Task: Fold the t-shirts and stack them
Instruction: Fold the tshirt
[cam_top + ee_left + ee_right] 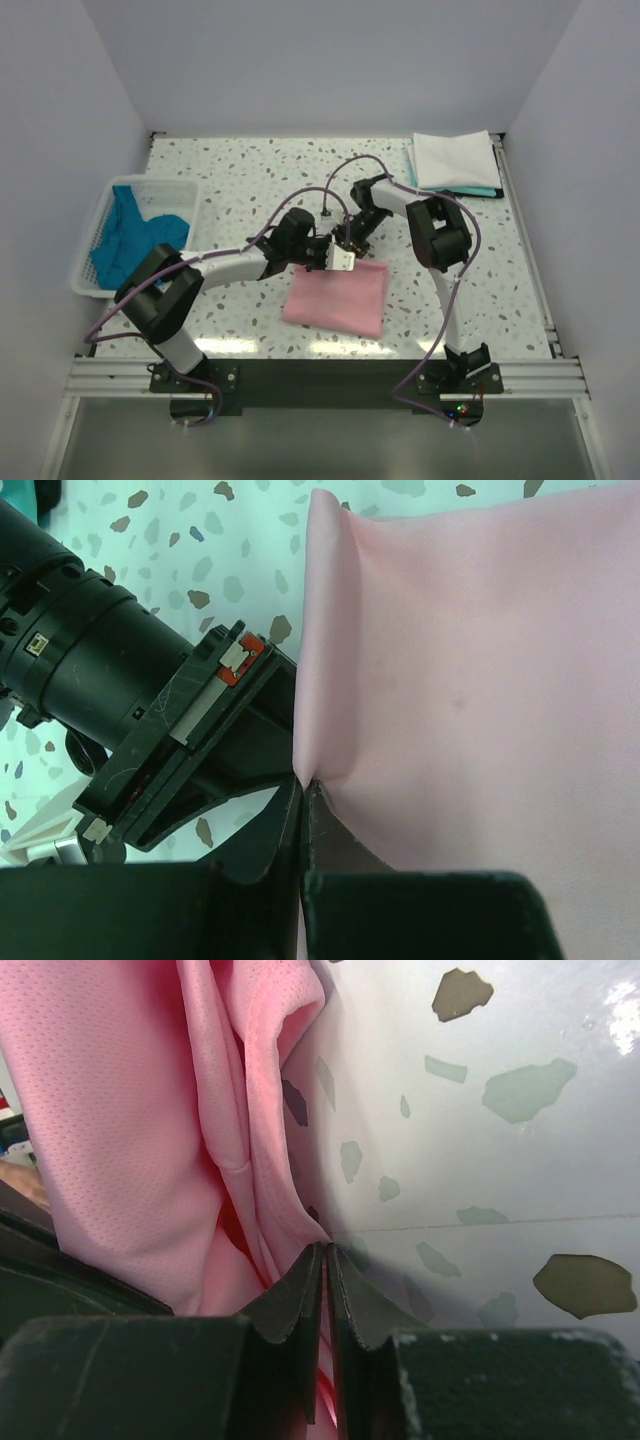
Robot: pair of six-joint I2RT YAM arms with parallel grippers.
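A light pink t-shirt point(338, 296) lies folded into a rough rectangle near the table's front middle. Both grippers meet near the middle of its far edge. My left gripper point(330, 254) is shut on the edge of the pink t-shirt point(470, 680), pinching a fold at its tips. My right gripper point(347, 238) is shut on the pink t-shirt point(150, 1140) too, with thin cloth caught between its pads. A white folded t-shirt point(455, 160) rests on a teal one point(478, 192) at the far right. Teal-blue t-shirts point(135, 235) fill the basket.
A white lattice basket point(88, 243) stands at the table's left edge. The speckled tabletop point(250, 180) has a raised rail point(525, 240) along its right side. The right arm's black body point(110, 670) sits close beside my left gripper.
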